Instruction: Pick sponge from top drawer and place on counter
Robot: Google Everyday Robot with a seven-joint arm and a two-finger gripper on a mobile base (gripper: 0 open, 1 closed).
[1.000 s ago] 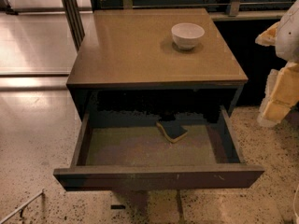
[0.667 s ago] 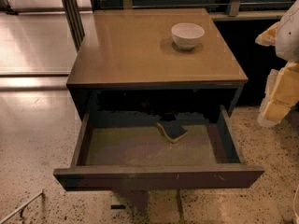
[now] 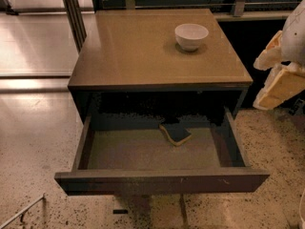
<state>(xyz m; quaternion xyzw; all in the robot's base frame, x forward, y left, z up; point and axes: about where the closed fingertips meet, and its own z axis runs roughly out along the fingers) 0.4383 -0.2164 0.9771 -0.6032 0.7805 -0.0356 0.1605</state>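
Note:
The top drawer (image 3: pixel 159 180) is pulled open below the counter (image 3: pixel 138 46). The sponge (image 3: pixel 176 133), dark on top with a yellow foam edge, lies flat on the drawer's olive floor near the back, right of the middle. My gripper (image 3: pixel 276 75), with tan foam pads, hangs at the right edge of the view, beside the cabinet's right side, level with the counter's front edge. It is to the right of the sponge and well above it, and holds nothing that I can see.
A white bowl (image 3: pixel 191 36) stands on the back right of the counter. A speckled floor surrounds the cabinet. A dark post (image 3: pixel 72 11) stands at the back left. A thin metal bar (image 3: pixel 21 213) lies at the bottom left.

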